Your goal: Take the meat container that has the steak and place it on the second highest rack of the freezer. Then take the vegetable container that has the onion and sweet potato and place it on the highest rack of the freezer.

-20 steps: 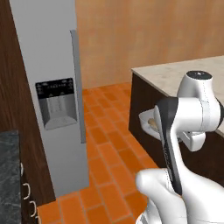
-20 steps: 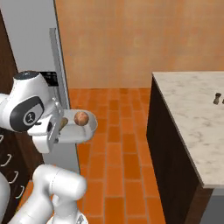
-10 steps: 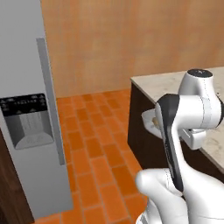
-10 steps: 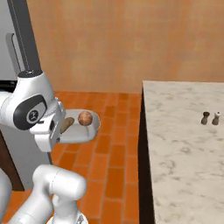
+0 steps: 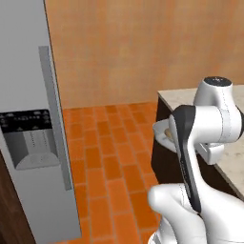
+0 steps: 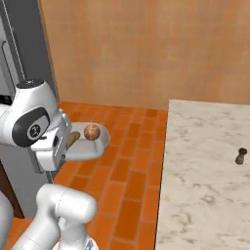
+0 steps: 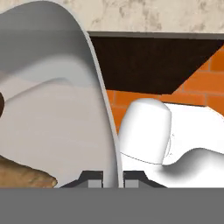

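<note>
One bowl, one onion, one sweet potato, one shaker

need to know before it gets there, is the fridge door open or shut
Shut. In the left base view the grey fridge door lies flat with its long handle and dispenser panel facing out; no white shelves show.

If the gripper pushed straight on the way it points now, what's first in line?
The bowl itself: the gripper is shut on its rim. Beyond that, probably the dark side of the marble counter, though depth is unclear.
</note>
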You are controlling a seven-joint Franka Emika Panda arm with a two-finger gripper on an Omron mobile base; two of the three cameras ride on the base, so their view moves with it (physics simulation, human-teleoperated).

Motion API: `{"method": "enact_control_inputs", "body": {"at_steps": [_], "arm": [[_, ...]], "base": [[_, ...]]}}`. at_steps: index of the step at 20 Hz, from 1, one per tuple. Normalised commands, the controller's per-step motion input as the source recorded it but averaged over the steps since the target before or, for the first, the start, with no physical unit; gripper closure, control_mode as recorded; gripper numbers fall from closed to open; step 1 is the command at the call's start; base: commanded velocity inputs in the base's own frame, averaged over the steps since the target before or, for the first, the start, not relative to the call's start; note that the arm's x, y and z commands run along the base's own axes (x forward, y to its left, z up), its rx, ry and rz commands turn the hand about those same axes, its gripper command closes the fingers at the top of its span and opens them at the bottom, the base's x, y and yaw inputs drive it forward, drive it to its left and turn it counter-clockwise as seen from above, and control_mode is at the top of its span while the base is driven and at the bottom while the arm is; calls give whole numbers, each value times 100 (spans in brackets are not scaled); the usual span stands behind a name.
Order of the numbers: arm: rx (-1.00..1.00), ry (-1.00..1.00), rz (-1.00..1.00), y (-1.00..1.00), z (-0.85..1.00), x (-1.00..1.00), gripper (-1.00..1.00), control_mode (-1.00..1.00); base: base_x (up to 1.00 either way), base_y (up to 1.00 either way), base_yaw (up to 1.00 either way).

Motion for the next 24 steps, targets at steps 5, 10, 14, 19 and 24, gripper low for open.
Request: {"method": "enact_control_inputs", "body": {"at_steps": [5, 10, 14, 19, 24], "arm": [[0, 0, 0, 0, 0, 0, 100, 100], [0, 0, 0, 0, 0, 0, 100, 100], [0, 0, 0, 0, 0, 0, 100, 100], [0, 0, 0, 0, 0, 0, 100, 100], [0, 0, 0, 0, 0, 0, 100, 100]], "base": [[99, -39, 0], [100, -9, 0], [100, 0, 0], [100, 0, 0], [100, 0, 1]]}}
